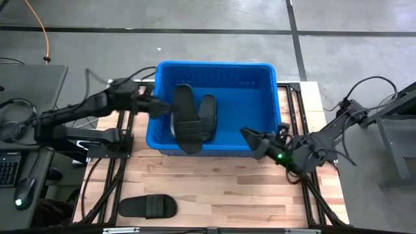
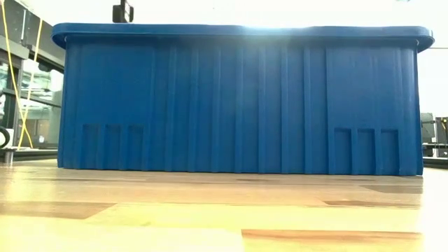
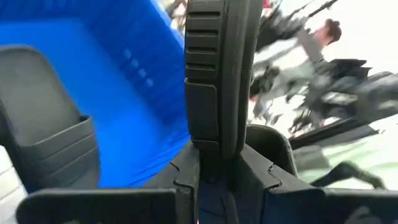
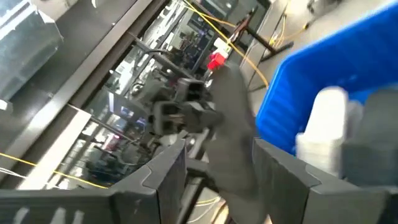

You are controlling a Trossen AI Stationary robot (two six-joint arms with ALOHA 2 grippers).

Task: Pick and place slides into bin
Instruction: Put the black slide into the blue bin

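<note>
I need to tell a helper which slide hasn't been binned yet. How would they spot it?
Start at the blue bin on the wooden table. Look to the table's near left corner: a black slide lies there flat. It is the only slide outside the bin and touched by neither arm.

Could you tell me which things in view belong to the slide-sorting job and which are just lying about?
Job:
- blue bin
- black slide held by the left hand over the bin
- slides in the bin
- black slide on the table
- right hand

Lying about:
- keyboard
- orange cable
</note>
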